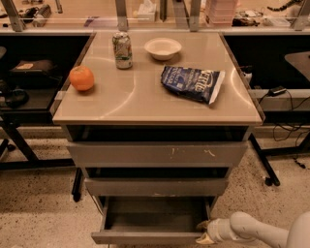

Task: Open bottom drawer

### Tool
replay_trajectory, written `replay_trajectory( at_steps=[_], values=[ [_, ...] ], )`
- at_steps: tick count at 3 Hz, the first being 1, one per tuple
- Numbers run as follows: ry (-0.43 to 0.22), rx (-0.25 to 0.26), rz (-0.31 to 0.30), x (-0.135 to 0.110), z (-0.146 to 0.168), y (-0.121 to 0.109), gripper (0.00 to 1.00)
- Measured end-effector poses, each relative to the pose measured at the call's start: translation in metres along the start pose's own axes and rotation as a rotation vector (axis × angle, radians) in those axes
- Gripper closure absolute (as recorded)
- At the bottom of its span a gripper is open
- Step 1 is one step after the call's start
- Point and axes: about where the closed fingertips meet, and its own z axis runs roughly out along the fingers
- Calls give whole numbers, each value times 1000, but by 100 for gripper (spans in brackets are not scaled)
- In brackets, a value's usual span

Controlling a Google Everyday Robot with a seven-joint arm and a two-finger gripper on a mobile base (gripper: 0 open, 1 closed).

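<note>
1. The tool (205, 231) sits at the bottom drawer's (145, 237) right front corner; its arm (261, 232) runs off the lower right edge.
2. The bottom drawer's rear lies hidden under the middle drawer (155, 187).
3. The can's (122, 50) label is too small to read.
4. The clutter (38, 12) behind the bench (145, 101) is blurred.

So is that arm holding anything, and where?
The gripper is at the front right corner of the bottom drawer; whether it grips there cannot be told.
</note>
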Motion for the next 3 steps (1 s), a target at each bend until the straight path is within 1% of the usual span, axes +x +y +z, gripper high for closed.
replay_trajectory(
  at_steps=[2, 3],
  values=[
    [0, 0, 0, 0, 0, 0, 35],
    [-18, -45, 37, 16, 2, 17, 10]
  ],
)
